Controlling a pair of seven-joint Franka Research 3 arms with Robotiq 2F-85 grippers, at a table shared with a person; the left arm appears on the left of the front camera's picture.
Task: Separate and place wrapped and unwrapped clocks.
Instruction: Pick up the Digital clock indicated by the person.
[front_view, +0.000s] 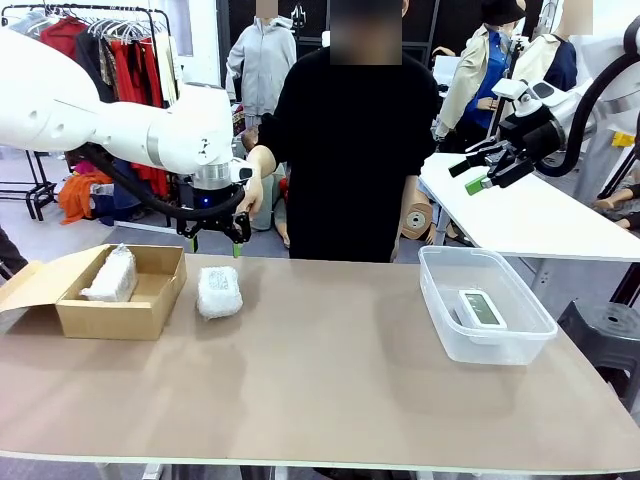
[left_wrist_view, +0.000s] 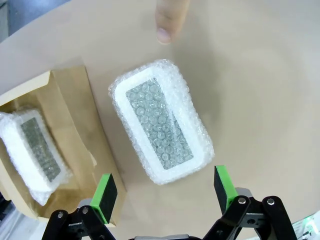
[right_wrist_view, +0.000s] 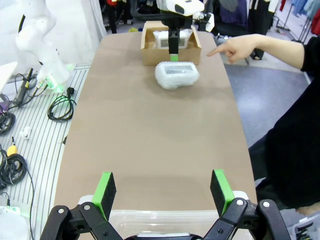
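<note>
A bubble-wrapped clock (front_view: 112, 274) lies in the cardboard box (front_view: 140, 310). Beside it, the left gripper (front_view: 214, 243) hovers with jaws spread and empty, directly above a second wrapped clock (left_wrist_view: 161, 121) on the table. It looks light, cushioned and slippery; gripping its long sides seems best. A fingertip (left_wrist_view: 167, 20) points beyond it. The bare clock's (front_view: 480, 308) face is unreadable.

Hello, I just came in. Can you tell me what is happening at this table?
Clocks are being sorted. One wrapped clock already lies in the cardboard box, and the bare clock sits in the clear tub. A second wrapped clock lies on the table beside the box. The left tool hangs open above it, not touching. The person's hand points toward it. The right tool is open, raised over the tub.
</note>
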